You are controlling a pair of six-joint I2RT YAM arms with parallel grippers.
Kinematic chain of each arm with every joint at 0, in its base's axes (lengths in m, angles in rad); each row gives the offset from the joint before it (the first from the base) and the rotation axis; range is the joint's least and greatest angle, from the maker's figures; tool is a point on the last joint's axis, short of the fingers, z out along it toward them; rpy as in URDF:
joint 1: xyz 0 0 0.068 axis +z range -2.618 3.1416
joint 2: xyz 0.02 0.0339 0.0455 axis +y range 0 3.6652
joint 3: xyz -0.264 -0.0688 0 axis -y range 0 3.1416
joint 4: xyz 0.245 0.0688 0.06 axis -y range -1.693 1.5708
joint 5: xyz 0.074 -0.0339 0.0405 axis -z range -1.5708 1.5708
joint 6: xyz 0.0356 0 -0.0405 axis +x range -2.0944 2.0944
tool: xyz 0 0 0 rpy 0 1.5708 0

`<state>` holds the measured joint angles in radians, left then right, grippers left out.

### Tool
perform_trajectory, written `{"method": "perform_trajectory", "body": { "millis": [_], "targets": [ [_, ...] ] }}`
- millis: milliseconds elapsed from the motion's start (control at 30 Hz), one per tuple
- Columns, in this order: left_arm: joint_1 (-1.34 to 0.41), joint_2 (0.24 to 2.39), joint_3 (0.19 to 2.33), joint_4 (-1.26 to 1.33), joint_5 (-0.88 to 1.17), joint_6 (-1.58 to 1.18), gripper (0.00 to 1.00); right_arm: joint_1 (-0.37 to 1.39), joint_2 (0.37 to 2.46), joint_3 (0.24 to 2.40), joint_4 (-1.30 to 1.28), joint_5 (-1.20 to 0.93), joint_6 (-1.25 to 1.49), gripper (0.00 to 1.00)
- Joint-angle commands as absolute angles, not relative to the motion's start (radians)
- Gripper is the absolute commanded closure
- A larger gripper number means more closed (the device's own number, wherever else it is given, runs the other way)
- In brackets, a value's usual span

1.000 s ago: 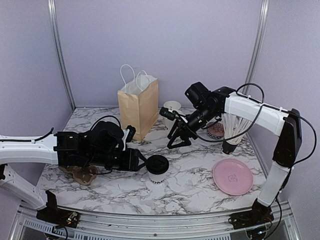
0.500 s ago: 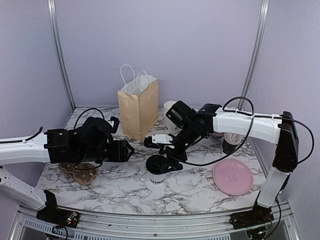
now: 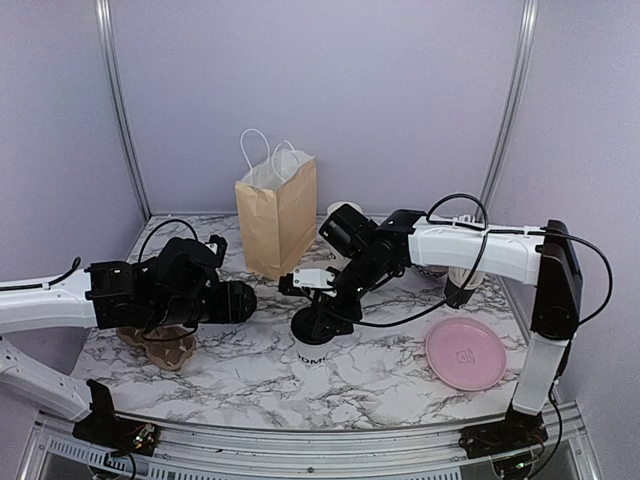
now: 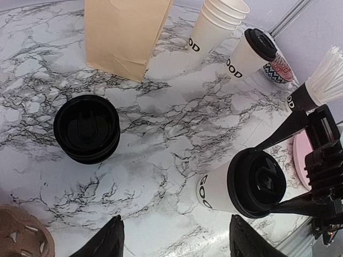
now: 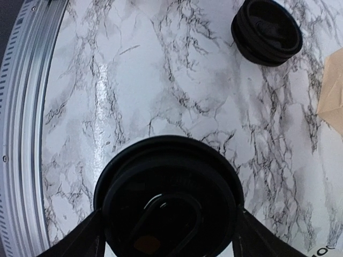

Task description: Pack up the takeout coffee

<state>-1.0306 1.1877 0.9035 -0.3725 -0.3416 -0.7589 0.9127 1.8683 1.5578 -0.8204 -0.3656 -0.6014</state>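
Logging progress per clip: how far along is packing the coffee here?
Done: the cup is lidded and stands on the table. In hand: the right gripper straddles its lid; whether it grips yet is unclear. The left gripper is open, holding nothing. Left: lift the cup and set it in the bag, which stands upright at the back.

marble table [image 3: 250,378] | holds: paper bag [image 3: 278,215], takeout coffee [image 4: 214,188], lid stack [image 4: 86,128], pink plate [image 3: 465,353]
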Motion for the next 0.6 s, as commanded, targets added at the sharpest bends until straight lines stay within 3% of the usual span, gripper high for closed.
{"method": "perform_trajectory", "body": {
  "millis": [0,567],
  "targets": [
    [-1.020,1.161,0.891,-0.387,-0.353,-0.755,0.33,0.920,1.883,1.601,-0.830,-0.343,-0.590,0.30],
    [-1.017,1.149,0.868,-0.368,-0.339,-0.752,0.33,0.628,2.000,1.883,-0.859,-0.259,-0.481,0.31]
  ]
}}
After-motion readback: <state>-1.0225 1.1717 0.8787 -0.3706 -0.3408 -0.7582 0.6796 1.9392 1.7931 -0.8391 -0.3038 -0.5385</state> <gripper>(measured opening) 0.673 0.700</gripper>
